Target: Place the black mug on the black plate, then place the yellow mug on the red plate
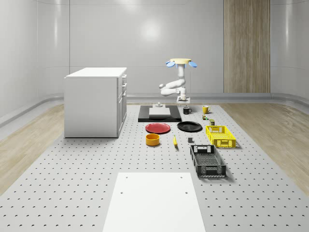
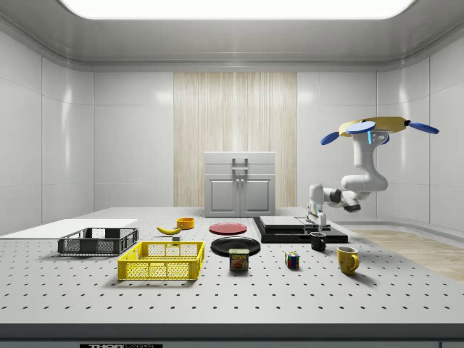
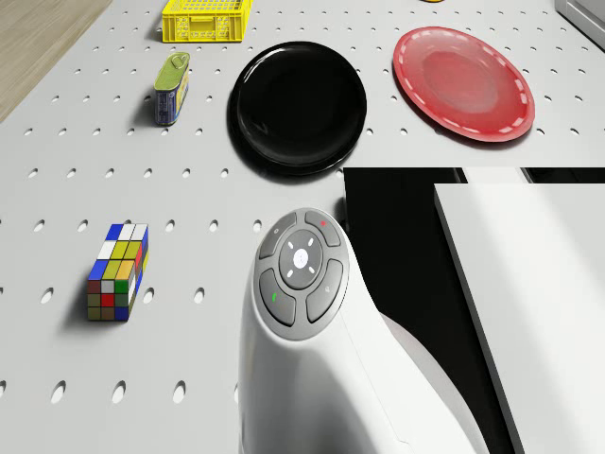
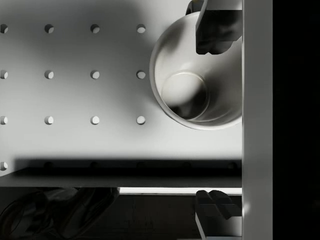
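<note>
Progress stands at 0 of 2 placements, judging from how things lie; the black plate (image 1: pixel 189 126) and the red plate (image 1: pixel 158 128) are both bare on the perforated table (image 1: pixel 72 174), side by side in front of the black slab (image 1: pixel 145 117) with its white block (image 1: pixel 161 111); the black mug (image 1: pixel 187 110) stands on the table just beside that slab, and the yellow mug (image 1: pixel 205 109) stands apart from it toward the whole-scene view's right, untouched.

Drone (image 1: pixel 181 62) hovers above the far end of the table, over the slab and black mug area, its arm bent down so the gripper (image 2: pixel 316 213) hangs directly above the black mug (image 2: pixel 318 241); in the wrist view the fingers are spread, 1 fingertip (image 4: pixel 215 32) over the mug's rim and the other (image 4: pixel 215 205) over the slab's side, so the mug (image 4: pixel 197 80) is not yet held; the first grasp looks to be the step in hand.

Room, from largest to smallest: the table toward the black plate is open, a short clear path; the cabinet (image 1: pixel 95 101) is well apart; the yellow crate (image 1: pixel 220 136) and the black crate (image 1: pixel 207 161) lie beyond the plates; the slab's edge, just beside the mug, is the tight spot for 1 finger; the can (image 3: pixel 172 87) and puzzle cube (image 3: pixel 117 271) sit off to the side, clear of the route.
</note>
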You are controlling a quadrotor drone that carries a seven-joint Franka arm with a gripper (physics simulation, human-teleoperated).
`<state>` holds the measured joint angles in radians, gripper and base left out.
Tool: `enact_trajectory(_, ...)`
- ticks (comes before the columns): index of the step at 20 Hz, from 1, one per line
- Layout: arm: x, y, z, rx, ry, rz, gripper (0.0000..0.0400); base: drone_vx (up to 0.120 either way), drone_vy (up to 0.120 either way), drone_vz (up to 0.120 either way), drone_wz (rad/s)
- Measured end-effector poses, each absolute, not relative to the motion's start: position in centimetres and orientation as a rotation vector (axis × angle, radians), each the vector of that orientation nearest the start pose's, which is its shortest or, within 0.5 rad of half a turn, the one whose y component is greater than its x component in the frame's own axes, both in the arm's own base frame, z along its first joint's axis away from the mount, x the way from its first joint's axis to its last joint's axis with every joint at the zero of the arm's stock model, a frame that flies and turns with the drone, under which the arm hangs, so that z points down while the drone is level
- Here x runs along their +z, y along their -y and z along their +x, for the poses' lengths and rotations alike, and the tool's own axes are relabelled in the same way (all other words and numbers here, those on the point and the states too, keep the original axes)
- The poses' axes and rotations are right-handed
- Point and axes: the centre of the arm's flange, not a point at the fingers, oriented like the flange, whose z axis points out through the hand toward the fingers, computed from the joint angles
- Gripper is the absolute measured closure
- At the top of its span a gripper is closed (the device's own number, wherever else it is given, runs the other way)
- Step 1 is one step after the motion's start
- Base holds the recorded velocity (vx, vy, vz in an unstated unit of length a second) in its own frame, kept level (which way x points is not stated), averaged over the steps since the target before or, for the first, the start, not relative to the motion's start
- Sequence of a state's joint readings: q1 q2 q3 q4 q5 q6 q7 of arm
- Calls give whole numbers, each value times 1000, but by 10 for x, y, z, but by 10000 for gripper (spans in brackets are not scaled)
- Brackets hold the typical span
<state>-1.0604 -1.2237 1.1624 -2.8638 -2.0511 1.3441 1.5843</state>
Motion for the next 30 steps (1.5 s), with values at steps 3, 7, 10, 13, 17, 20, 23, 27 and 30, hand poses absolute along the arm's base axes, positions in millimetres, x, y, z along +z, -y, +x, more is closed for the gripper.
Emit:
enact_trajectory(3, 540, 0, 307, 785, 2, 1, 0, 0, 0, 0, 0)
enact_trajectory(7, 551, 0, 307, 785, 2, 0, 0, 0, 0, 0, 0)
enact_trajectory(10, 556, 0, 307, 785, 2, 0, 0, 0, 0, 0, 0)
enact_trajectory(13, 559, 0, 308, 785, 2, 0, 0, 0, 0, 0, 0)
enact_trajectory(17, 561, 0, 311, 785, 2, 0, 23, 0, 0, 0, 0)
enact_trajectory(20, 562, 0, 312, 785, 2, 0, 164, 0, 0, 0, 0)
enact_trajectory(23, 562, 0, 312, 785, 2, 0, 230, 0, 0, 0, 0)
enact_trajectory(27, 563, 0, 313, 785, 2, 0, 268, 0, 0, 0, 0)
enact_trajectory(30, 562, 0, 313, 785, 2, 0, 280, 0, 0, 0, 0)
